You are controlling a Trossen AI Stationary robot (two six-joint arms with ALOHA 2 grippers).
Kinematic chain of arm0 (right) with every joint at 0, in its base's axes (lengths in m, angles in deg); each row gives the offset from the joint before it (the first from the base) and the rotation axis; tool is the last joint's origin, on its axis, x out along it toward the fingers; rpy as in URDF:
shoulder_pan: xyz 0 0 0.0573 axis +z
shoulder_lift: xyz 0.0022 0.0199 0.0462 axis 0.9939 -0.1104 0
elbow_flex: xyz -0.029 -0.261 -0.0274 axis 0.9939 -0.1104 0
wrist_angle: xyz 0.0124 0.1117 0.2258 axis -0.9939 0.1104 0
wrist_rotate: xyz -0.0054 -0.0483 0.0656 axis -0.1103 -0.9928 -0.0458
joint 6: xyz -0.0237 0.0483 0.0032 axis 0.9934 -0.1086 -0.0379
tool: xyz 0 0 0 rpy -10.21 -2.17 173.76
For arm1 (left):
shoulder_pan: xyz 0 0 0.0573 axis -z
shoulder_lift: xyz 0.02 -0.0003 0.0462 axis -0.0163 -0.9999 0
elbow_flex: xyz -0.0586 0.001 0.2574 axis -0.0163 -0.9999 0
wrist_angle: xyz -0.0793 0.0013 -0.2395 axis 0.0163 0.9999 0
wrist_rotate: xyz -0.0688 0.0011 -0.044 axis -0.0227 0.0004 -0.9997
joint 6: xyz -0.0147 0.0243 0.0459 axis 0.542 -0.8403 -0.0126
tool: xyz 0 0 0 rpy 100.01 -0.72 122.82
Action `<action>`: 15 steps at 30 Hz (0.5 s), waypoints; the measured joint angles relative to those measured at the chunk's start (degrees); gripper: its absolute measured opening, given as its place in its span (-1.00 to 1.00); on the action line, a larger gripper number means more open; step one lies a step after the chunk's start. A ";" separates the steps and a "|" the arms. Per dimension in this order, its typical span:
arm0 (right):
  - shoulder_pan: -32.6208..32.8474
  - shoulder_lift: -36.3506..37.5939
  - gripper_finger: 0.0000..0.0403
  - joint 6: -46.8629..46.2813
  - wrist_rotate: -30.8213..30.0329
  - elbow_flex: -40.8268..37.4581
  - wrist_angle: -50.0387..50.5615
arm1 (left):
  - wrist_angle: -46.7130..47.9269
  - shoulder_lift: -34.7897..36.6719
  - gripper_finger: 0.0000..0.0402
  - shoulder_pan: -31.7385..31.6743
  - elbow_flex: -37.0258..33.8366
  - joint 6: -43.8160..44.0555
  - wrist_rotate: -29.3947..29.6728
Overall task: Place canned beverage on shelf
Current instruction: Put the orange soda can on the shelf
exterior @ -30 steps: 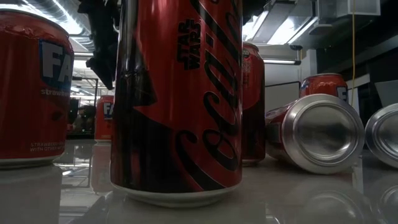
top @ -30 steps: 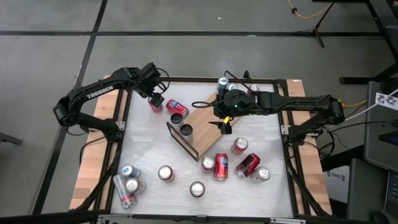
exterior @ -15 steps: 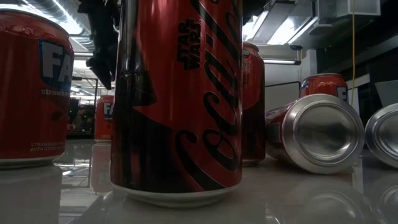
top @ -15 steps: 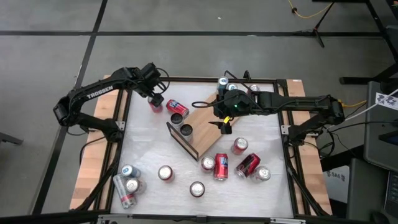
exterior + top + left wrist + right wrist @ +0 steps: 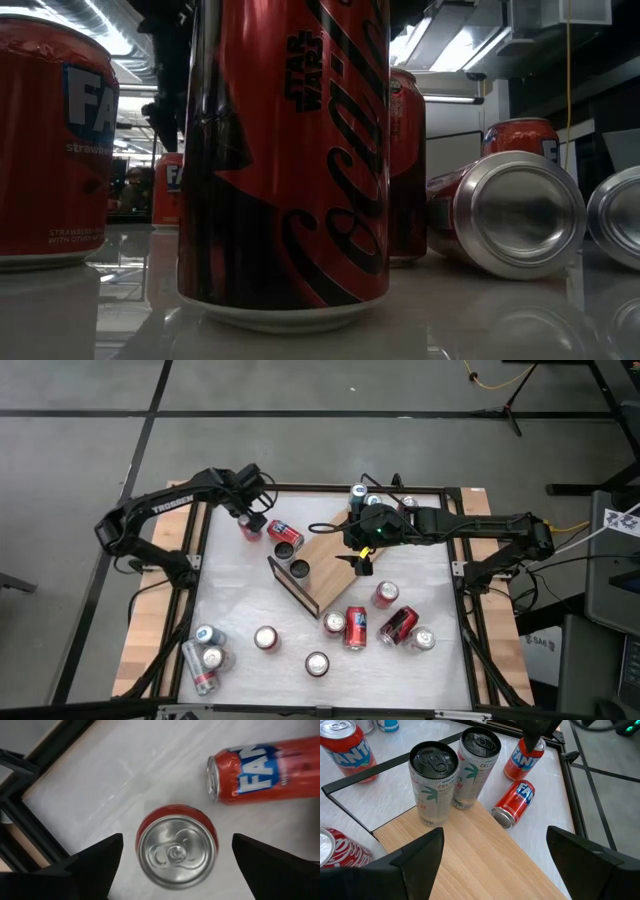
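Two dark arms, the left arm [image 5: 160, 510] lettered TROSSEN.

The white tabletop [image 5: 235, 595] sits in a black frame [image 5: 300, 488], with light-wood side boards [image 5: 150, 625] along both edges. It stands on a grey floor [image 5: 300, 390] crossed by dark seams. A yellow cable [image 5: 490, 380] lies on the floor at the far right, and black cables [image 5: 590, 575] trail beside the table's right side.

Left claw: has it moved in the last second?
Yes. The left claw has opened wider and now hangs open over the upright red can near the table's back-left corner.
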 joint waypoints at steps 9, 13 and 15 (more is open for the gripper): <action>0.00 0.01 0.70 -0.01 0.02 0.00 0.01 | 0.01 -5.59 0.84 0.00 0.00 -0.04 0.00; 0.00 0.00 0.70 -0.02 0.02 0.00 0.01 | 0.01 -6.75 0.84 0.07 0.00 -0.04 0.00; 0.00 0.00 0.70 -0.01 0.02 0.00 0.01 | 0.01 -7.00 0.84 0.37 0.00 -0.07 0.03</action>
